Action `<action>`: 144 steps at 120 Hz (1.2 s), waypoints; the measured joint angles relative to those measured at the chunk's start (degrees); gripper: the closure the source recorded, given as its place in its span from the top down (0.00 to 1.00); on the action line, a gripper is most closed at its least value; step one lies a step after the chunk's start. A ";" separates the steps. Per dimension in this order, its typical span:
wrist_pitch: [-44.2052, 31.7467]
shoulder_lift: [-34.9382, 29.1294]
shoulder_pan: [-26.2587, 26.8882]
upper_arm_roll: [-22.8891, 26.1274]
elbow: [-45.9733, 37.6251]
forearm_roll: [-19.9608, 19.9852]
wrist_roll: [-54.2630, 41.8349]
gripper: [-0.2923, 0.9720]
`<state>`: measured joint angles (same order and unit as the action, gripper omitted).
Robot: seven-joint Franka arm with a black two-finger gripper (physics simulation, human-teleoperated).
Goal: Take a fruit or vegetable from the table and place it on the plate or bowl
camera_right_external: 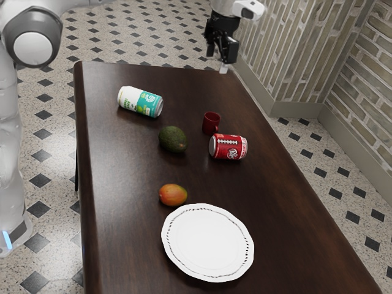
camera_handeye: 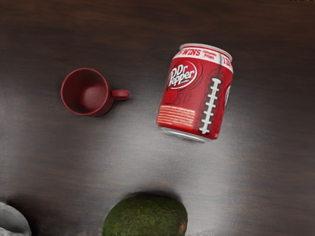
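A dark green avocado (camera_right_external: 173, 138) lies near the middle of the dark wooden table (camera_right_external: 294, 233). An orange-red mango (camera_right_external: 173, 195) rests closer to the front, just beyond the rim of the white plate (camera_right_external: 207, 242), which has nothing on it. My black gripper (camera_right_external: 220, 58) hangs high above the table's far end, open and holding nothing, well away from both fruits. The wrist view looks straight down from that height; the avocado (camera_handeye: 145, 216) lies below the hand, partly cut off at the picture's edge.
A small red cup (camera_right_external: 211, 122) (camera_handeye: 87, 92) stands beside a red Dr Pepper can (camera_right_external: 228, 147) (camera_handeye: 195, 93) lying on its side, to the exterior view's right of the avocado. A white and green can (camera_right_external: 140, 101) (camera_handeye: 12, 223) lies farther back. A brick wall rises at the right.
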<state>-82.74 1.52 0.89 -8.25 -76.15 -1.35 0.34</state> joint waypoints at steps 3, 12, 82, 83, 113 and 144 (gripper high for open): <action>0.14 0.00 -0.79 -0.01 0.00 -0.01 0.03 0.77; 0.46 0.00 -2.93 -0.02 0.01 -0.03 0.10 0.77; 6.67 3.36 -2.61 1.55 14.16 -3.72 3.40 0.77; 6.70 3.53 -2.43 1.55 14.12 -3.65 3.96 0.77; 6.73 8.71 -2.70 1.39 14.28 1.66 27.11 0.77; 3.28 11.11 -7.17 1.21 13.89 2.61 44.52 0.77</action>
<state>-79.46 12.64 -6.28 -7.04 -62.25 1.26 44.85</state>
